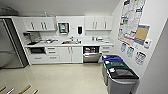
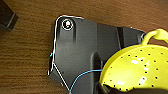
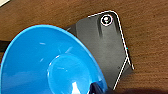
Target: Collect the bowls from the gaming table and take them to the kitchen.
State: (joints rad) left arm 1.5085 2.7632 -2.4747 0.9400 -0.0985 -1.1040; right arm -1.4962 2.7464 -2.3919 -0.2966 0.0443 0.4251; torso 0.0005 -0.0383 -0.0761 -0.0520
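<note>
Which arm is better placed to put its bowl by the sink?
Left, probably: the sink sits left of centre ahead, and the yellow bowl is at the left wrist.

White cabinets (image 1: 67,53) with dark bar handles; white worktop (image 1: 87,43); silver dishwasher (image 1: 92,53). Pale cream glossy floor (image 1: 62,78). Grey bins with blue lid (image 1: 112,58), green lid (image 1: 117,64), black lid (image 1: 123,73). Blue bowl (image 3: 50,62), plain, glossy highlights. Yellow-green bowl (image 2: 136,70), dotted with small dark holes, yellow loop handle. Brown wood grain (image 2: 25,62) beneath both. Black robot plate (image 2: 75,50), thin blue wire across.
</note>
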